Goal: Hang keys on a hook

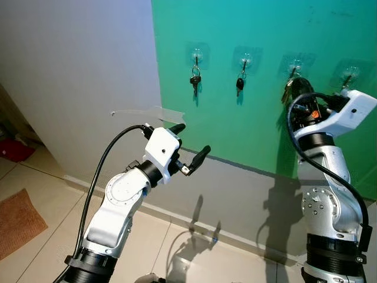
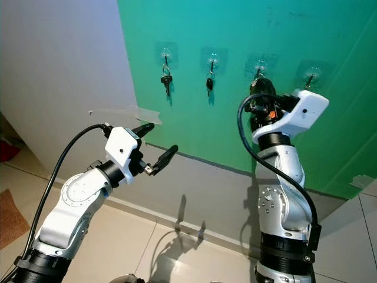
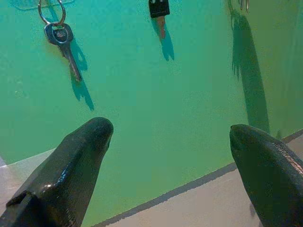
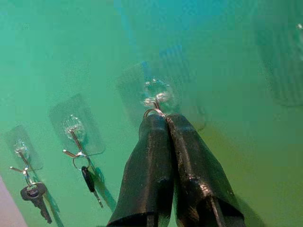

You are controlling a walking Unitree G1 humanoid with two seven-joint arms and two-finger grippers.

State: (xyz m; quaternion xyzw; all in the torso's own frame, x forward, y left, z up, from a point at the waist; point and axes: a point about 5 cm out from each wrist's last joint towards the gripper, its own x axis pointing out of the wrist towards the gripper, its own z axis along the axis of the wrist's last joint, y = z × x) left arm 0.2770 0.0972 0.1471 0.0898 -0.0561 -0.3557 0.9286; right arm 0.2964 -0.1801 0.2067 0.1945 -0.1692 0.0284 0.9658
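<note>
green wall (image 1: 247,23), grey wall (image 1: 76,53)
beside the green wall: silver key (image 3: 64,40), black key (image 3: 159,8), black fingers (image 4: 151,165), orange mat (image 1: 17,221).

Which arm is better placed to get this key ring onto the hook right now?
Right. The right gripper is shut on the key ring right at the third hook. The left gripper hangs open, low and away from the hooks.
</note>
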